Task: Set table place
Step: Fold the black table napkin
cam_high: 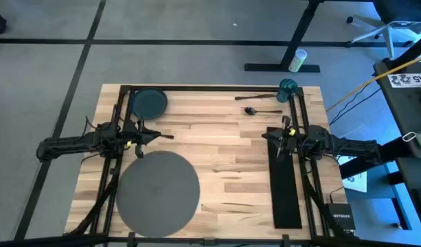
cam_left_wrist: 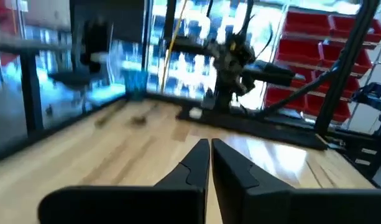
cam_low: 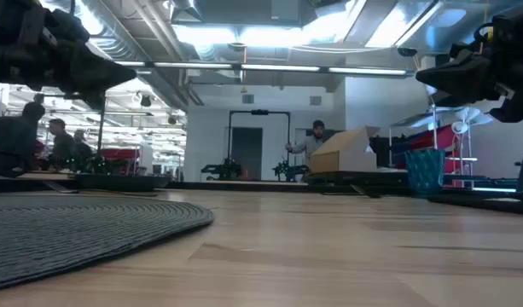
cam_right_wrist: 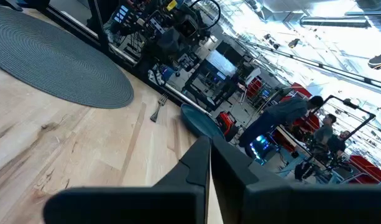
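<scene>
The round dark-grey placemat [cam_high: 157, 189] lies flat on the near left of the wooden table [cam_high: 224, 158]; it also shows in the low view [cam_low: 73, 226] and the right wrist view [cam_right_wrist: 53, 56]. My left gripper [cam_high: 162, 136] hangs shut above the table, between the placemat and a dark round plate [cam_high: 149, 103] at the far left. Its fingers [cam_left_wrist: 196, 165] hold nothing. My right gripper [cam_high: 273, 135] hangs shut over the far end of a long black napkin [cam_high: 287, 185] on the right. Its fingers [cam_right_wrist: 199, 158] hold nothing. Both grippers stand well clear of the tabletop in the low view.
Two utensils [cam_high: 259, 98] [cam_high: 262, 110] lie at the far right beside a teal cup [cam_high: 288, 88]. A small grey piece [cam_right_wrist: 157, 109] lies between the placemat and the plate. Bare wood spreads across the middle. People show in the room beyond the table.
</scene>
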Action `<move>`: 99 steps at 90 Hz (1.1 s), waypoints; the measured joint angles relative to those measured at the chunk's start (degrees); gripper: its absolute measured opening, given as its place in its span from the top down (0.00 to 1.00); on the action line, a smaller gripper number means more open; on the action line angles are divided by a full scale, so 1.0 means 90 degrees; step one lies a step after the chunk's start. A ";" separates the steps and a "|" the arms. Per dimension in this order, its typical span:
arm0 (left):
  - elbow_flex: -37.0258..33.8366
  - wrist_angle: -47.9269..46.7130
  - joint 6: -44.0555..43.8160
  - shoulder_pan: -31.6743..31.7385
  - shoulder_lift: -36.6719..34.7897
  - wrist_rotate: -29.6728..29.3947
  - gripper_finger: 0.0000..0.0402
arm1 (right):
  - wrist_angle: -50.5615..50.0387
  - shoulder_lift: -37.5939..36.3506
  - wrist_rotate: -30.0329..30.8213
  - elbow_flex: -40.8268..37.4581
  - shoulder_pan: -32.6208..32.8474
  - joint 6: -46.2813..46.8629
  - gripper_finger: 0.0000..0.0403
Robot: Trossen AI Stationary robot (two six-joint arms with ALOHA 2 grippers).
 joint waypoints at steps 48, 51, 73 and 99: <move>0.0000 0.1412 0.0706 -0.0149 0.0013 0.0167 1.00 | 0.0001 0.0000 0.0000 0.0000 0.0000 0.0000 1.00; 0.0000 0.1413 0.0685 -0.0151 0.0033 0.0166 1.00 | 0.0001 0.0000 0.0000 0.0000 0.0000 0.0000 1.00; 0.0000 0.1413 0.0565 -0.0148 0.0489 0.0052 1.00 | 0.0000 0.0002 0.0000 0.0000 0.0000 0.0000 1.00; 0.0473 0.1380 0.0568 -0.0146 0.1782 -0.0394 1.00 | 0.0001 0.0000 0.0000 0.0000 0.0000 0.0000 1.00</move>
